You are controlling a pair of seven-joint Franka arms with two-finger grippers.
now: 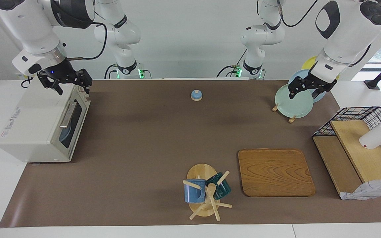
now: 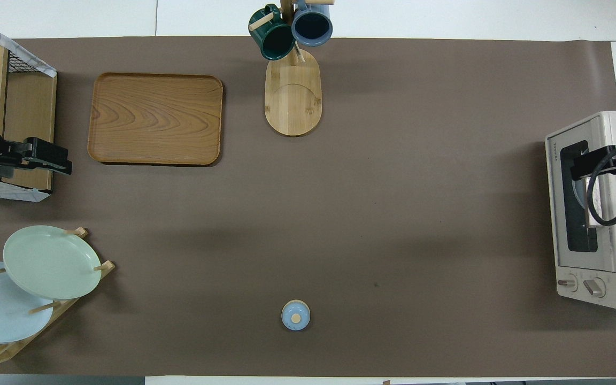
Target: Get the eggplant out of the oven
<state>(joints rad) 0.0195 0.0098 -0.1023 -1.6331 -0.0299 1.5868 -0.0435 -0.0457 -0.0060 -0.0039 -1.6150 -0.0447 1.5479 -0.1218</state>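
Note:
The cream-white oven (image 1: 35, 129) stands at the right arm's end of the table, also in the overhead view (image 2: 615, 214). Its dark glass door (image 1: 73, 124) is closed, with the metal bar handle (image 1: 67, 114) across it. The eggplant is hidden; only a bluish shape shows through the glass. My right gripper (image 1: 73, 90) is open and empty, raised over the top front edge of the oven, and it also shows in the overhead view (image 2: 578, 168). My left gripper (image 1: 304, 96) is open and empty, raised beside the wire shelf, and waits; it also shows in the overhead view (image 2: 64, 163).
A plate rack (image 1: 291, 117) holds a pale green plate (image 1: 293, 102) and others. A wooden tray (image 1: 275, 172), a mug tree (image 1: 205, 193) with a blue and a green mug, a small blue knobbed lid (image 1: 196, 95) and a wire shelf (image 1: 359, 148) with a white cup stand on the brown mat.

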